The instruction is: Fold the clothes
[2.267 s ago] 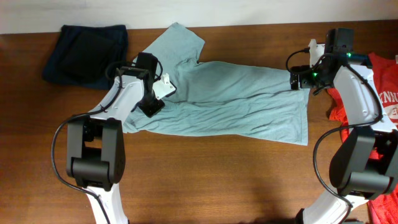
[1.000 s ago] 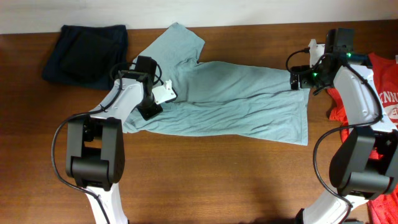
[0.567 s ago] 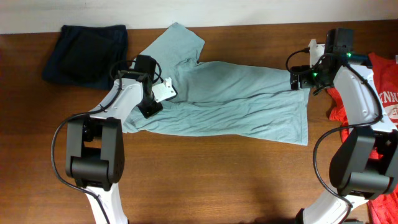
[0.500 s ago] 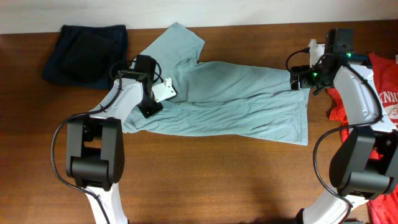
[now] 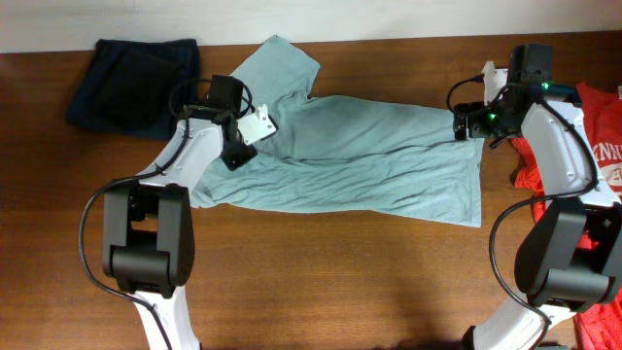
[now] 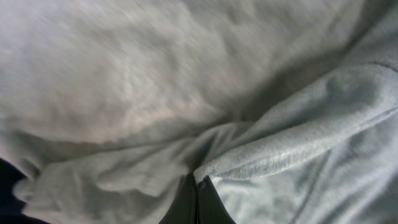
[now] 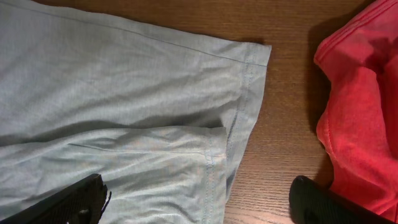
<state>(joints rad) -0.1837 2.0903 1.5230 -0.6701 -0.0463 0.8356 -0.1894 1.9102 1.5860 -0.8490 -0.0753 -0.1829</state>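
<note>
The pale grey-teal cotton T-shirt [image 5: 369,160] lies spread and wrinkled on the brown wooden table [image 5: 340,282]. The left fingers [image 6: 186,202] are pinched together on a fold of the shirt near its sleeve (the wrist view shows cloth bunched at their tips). The right fingers [image 7: 68,202] hang over the shirt's hem corner, spread wide and holding nothing. A red T-shirt with white lettering [image 5: 595,146] lies just beyond that hem, and a dark navy garment [image 5: 136,73] lies beyond the sleeve.

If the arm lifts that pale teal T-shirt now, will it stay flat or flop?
Probably flop: the T-shirt lies wrinkled and bunches into folds where the left end effector pinches it. It looks thin, so likely light, draping rather than holding shape.
</note>
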